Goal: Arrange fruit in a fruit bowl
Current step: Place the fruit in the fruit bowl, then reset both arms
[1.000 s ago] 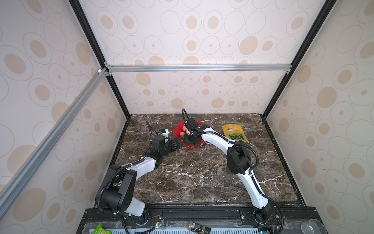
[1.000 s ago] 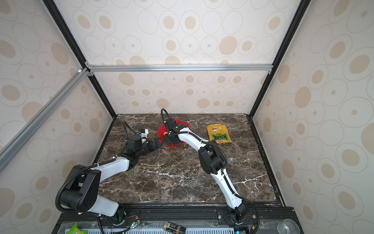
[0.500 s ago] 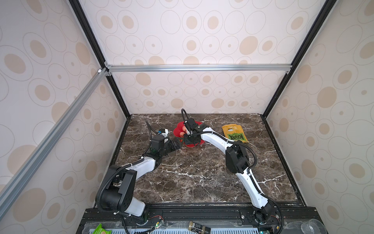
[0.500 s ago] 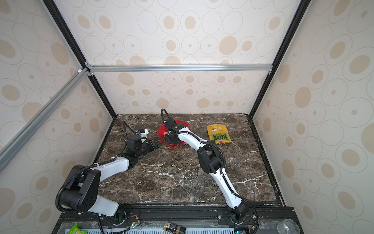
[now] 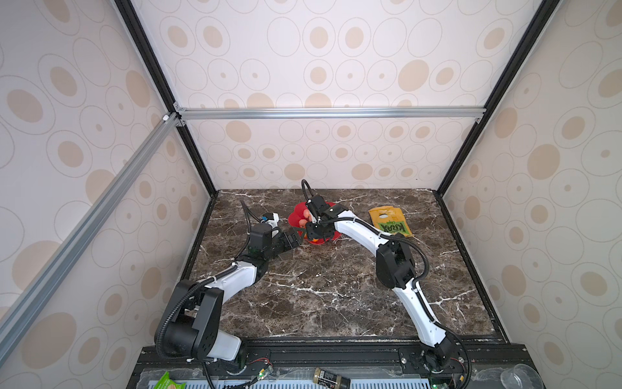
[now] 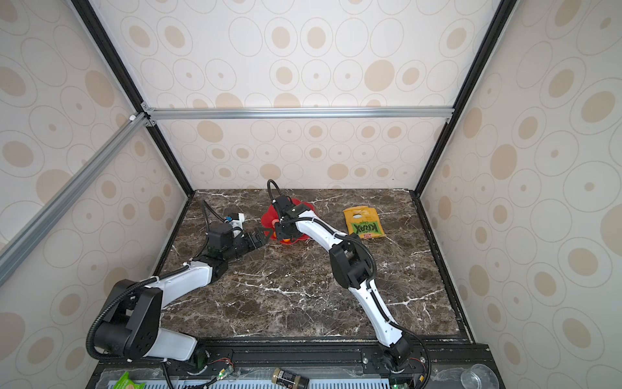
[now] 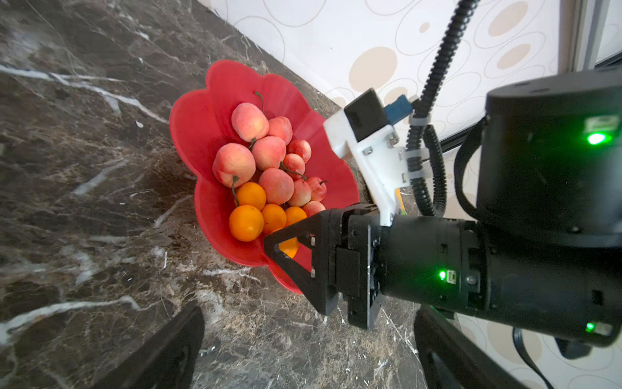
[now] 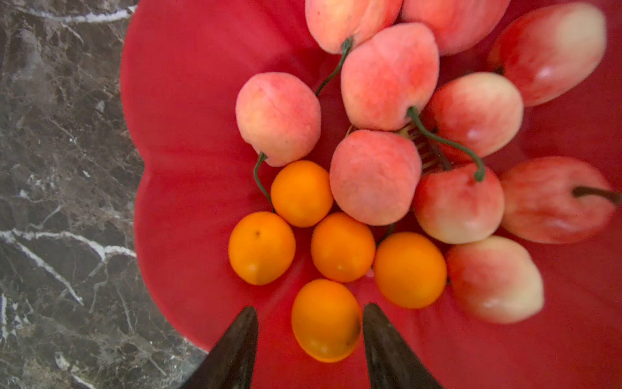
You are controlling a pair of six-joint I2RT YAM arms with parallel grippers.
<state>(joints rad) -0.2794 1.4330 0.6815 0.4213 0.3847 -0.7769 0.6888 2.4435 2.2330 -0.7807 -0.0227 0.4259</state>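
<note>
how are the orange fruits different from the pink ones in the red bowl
Colour: the orange fruits are bright orange, while the pink fruits are pink-red fading to pale.
Size: the orange fruits are smaller than the pink fruits.
Stems: several pink fruits carry thin stems, and the orange fruits show none.
Both kinds are roundish and lie bunched together in the red bowl.

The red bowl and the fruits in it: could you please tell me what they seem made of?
The red bowl looks like glossy plastic or glazed ceramic: smooth, even sheen. The pink fruits seem artificial, mostly matte and fuzzy, with wire-like green stems. The orange fruits look smooth, slightly shiny; real or fake is unclear.
</note>
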